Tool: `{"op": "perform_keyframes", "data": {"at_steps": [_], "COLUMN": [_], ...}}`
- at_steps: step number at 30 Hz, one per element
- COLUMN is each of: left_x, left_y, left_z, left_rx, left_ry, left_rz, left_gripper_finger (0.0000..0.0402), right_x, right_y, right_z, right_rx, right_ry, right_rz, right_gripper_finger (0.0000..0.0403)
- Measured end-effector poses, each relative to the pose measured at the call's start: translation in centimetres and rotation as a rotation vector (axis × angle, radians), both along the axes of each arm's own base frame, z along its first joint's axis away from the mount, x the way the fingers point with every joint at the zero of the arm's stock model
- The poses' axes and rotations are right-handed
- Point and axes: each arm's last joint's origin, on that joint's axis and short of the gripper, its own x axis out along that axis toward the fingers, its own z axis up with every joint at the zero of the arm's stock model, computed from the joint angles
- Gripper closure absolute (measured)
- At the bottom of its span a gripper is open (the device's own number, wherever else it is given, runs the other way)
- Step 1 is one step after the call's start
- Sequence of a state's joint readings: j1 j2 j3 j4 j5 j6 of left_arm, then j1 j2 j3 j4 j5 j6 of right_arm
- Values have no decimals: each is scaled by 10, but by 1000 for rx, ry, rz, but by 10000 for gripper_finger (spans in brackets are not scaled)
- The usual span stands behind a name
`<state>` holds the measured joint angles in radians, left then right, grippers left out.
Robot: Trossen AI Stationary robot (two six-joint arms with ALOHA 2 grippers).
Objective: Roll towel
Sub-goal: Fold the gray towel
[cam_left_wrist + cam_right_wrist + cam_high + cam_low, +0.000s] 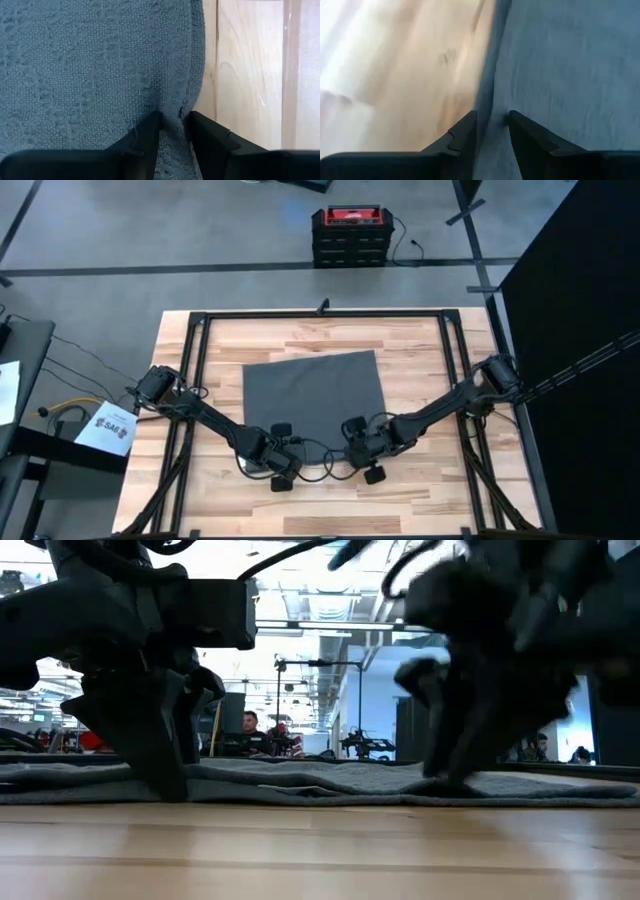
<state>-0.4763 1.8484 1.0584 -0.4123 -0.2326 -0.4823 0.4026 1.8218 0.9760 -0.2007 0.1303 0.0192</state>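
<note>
While the left claw pinches its near hem, woven grey towel lies flat.

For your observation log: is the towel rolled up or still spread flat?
Spread flat: the towel lies open on the table, no roll started; left gripper pinches its edge.

Seen from overhead, a wooden bench with a black frame around it holds a dark grey towel lying flat near its middle. Two dark arms reach in from either side toward the towel's near edge. The left gripper sits in from the towel's near left corner, the right gripper in from the near right corner. Beyond the bench, a red and black case stands on the grey floor. A white paper lies left of the bench.
</note>
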Motion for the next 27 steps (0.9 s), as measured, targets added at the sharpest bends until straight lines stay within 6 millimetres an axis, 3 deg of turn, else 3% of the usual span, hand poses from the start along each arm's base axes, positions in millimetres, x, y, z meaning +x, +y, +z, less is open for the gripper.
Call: {"op": "perform_keyframes", "data": {"at_steps": [12, 14, 19, 27], "left_x": [0, 0, 4, 15], "left_y": [-1, -1, -3, -12], "left_z": [0, 0, 13, 40], "left_rx": [-1, -2, 12, 9], "left_ry": [1, 1, 35, 10], "left_rz": [0, 1, 9, -20], "left_gripper_finger": [306, 306, 306, 306], "right_x": [3, 3, 5, 15], "right_y": [-3, -3, -8, -10], "right_z": [1, 1, 1, 19], "right_rx": [11, 11, 0, -91], "right_ry": [-17, -17, -17, -69], "right_rz": [-15, -9, -6, -14], "right_gripper_finger": [294, 309, 390, 399]}}
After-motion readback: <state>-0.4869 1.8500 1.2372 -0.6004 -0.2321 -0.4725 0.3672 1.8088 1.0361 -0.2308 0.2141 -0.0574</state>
